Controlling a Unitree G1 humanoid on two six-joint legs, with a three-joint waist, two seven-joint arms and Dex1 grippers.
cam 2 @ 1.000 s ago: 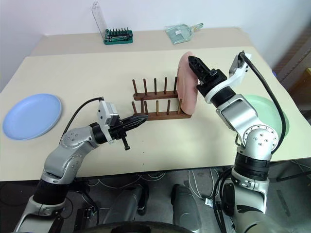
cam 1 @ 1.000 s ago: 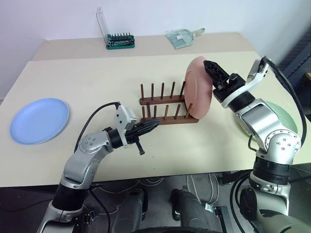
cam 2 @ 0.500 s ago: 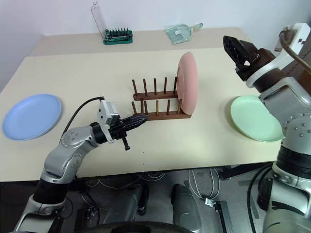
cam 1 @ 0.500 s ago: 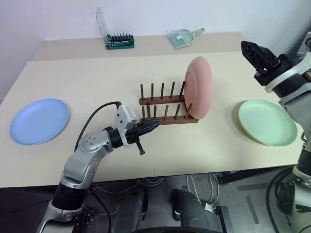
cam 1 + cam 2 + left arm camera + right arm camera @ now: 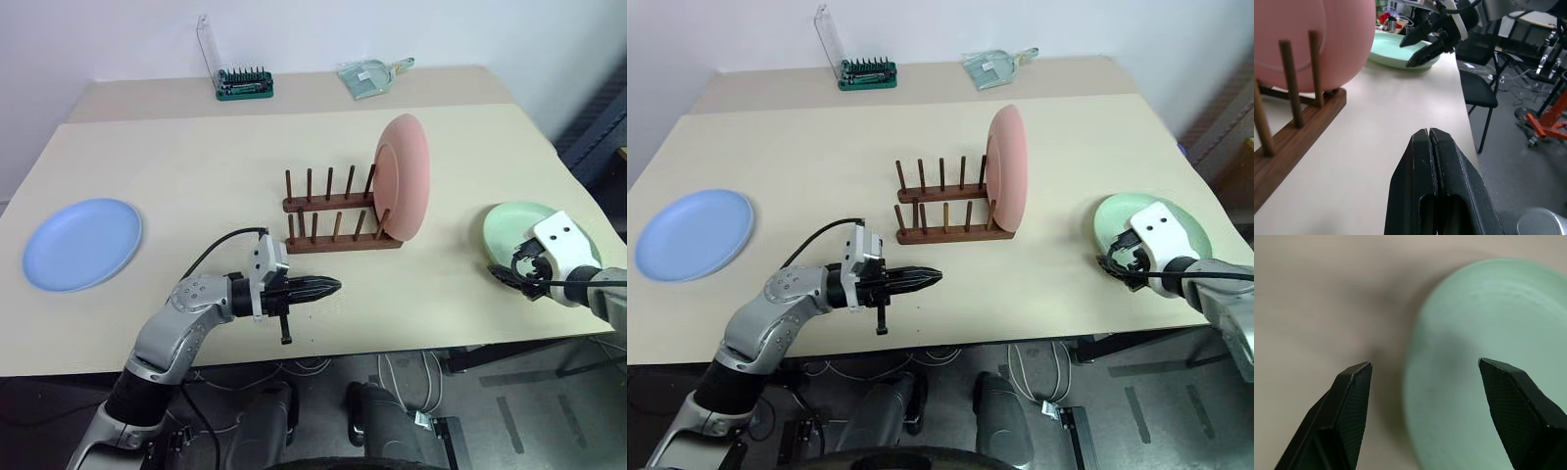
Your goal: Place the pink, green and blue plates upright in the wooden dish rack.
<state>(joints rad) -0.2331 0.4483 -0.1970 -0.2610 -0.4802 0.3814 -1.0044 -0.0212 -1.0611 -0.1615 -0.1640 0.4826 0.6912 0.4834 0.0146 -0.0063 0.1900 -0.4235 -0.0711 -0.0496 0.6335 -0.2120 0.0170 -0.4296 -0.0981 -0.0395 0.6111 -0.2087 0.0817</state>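
Pink plate (image 5: pixel 404 176): upright in the rack (image 5: pixel 338 217), at its end on my right; its lower edge sits between the last pegs.
Green plate (image 5: pixel 519 223): flat on the worktop (image 5: pixel 196 166), near the front-right edge; my right arm covers its near part in the head views.
Blue plate (image 5: pixel 82 244): flat on the worktop, far to my left, well apart from the rack.
Left end effector (image 5: pixel 333 287): closed, holding nothing; it hangs level over the worktop in front of the rack, tips toward my right.
Right end effector (image 5: pixel 1420 367): open and empty, fingers spread wide over the green plate's rim; one finger (image 5: pixel 1352 401) is over bare worktop, the other over the plate.
Left wrist view: my two fingers (image 5: pixel 1437 191) are pressed together with no gap. It also gives a low side look at the rack's base and pegs, the pink plate above them, and my right end effector (image 5: pixel 1422 44) open at the green plate. A chair and floor clutter lie beyond the worktop edge.
Right wrist view: a close look down on the green plate's rim, which the head views hide under my arm.
Head views: a green bit holder (image 5: pixel 243 83) and a clear dustpan (image 5: pixel 370 75) at the far worktop edge.
Hard to make out: whether my right fingers touch the plate I cannot tell.
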